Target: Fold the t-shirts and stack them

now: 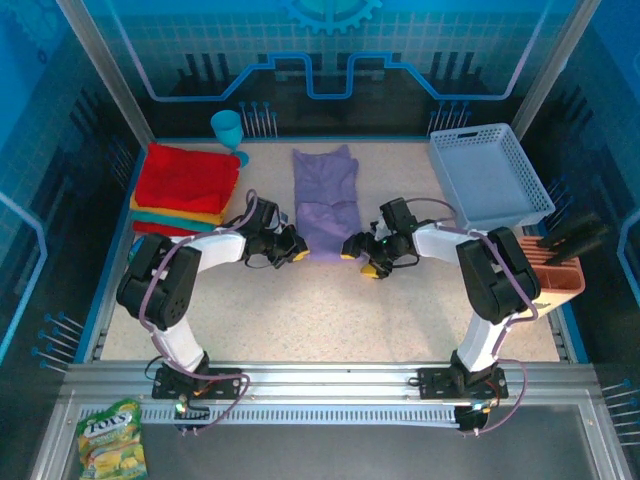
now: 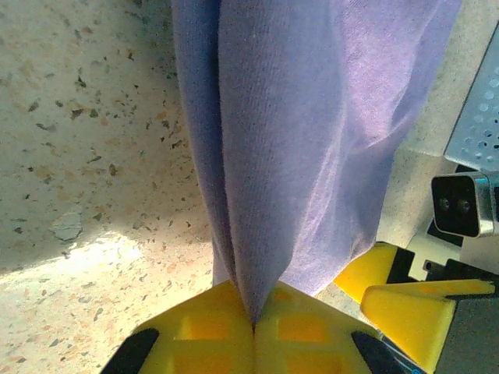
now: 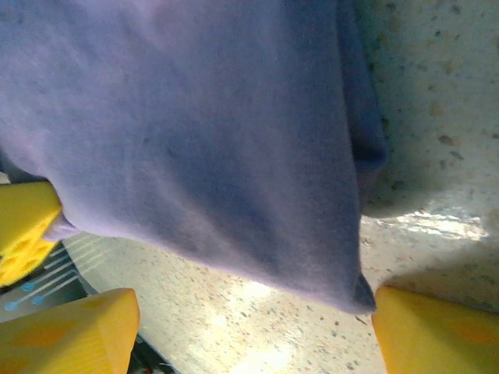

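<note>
Left pincer [image 2: 253, 315] of mine is clamped on the near-left hem corner of the purple tee [image 1: 325, 195]. My right pincer [image 3: 257, 331] stands apart, with the near-right corner hanging between its fingers, not pinched.

I judge the step to be the crosswise fold of this tee, which lies as a long strip in the middle of the table [image 1: 330, 320]. Next, I reckon, the right must close on its corner. Then both should lift the hem level and carry it toward the far end together, or the fold skews.

Counted, big to small:
- one table
- one basket [image 1: 480, 185], far right
- five tees: the purple one, plus a stack at far left showing a red tee [image 1: 185, 175] over a yellow tee [image 1: 175, 212] over a teal tee [image 1: 155, 221] over another red tee
- one snack bag [image 1: 112, 440]
- one cup [image 1: 228, 128]
- two pincers
</note>
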Available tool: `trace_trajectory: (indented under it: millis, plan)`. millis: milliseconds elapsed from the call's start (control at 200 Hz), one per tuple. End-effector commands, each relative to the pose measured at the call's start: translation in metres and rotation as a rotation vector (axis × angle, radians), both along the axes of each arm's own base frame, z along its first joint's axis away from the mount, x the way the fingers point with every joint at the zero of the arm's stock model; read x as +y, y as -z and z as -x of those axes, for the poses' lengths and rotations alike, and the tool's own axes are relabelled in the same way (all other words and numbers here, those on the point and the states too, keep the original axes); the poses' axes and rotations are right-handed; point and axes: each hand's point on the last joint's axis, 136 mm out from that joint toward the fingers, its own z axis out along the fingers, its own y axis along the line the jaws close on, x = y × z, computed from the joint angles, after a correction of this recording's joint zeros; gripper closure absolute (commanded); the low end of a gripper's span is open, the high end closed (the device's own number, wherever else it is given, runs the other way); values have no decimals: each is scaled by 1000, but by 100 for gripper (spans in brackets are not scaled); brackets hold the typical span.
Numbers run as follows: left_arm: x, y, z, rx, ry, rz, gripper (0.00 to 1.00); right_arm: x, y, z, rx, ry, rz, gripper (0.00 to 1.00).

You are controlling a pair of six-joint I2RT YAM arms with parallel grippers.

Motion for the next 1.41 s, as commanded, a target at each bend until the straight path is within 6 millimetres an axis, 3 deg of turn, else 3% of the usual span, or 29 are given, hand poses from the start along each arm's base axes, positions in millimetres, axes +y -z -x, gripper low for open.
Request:
trace_trajectory:
  millis: [0,340,680,860,1051,1171,1206,1401]
  plan:
    - [-3,-22,-7,-28,-3,47,100,16,8,0,43,31,-71,24]
    - [-3,-26,-4,-35,1,52,100,11,5,-14,17,117,-64,40]
    - [-2,-19,1,-23,3,54,100,-4,1,-18,-17,146,-30,56]
    - [0,-12,6,-14,3,49,100,-9,3,-13,-24,128,1,79]
    - [2,-3,16,-4,21,43,100,-12,-1,-12,-51,115,20,95]
    - [4,5,27,9,34,41,100,-13,-5,-9,-63,100,37,100]
    - [4,6,31,10,37,40,100,-17,3,2,-42,95,52,100]
    - [9,17,62,35,46,16,100,-26,2,29,-43,72,103,100]
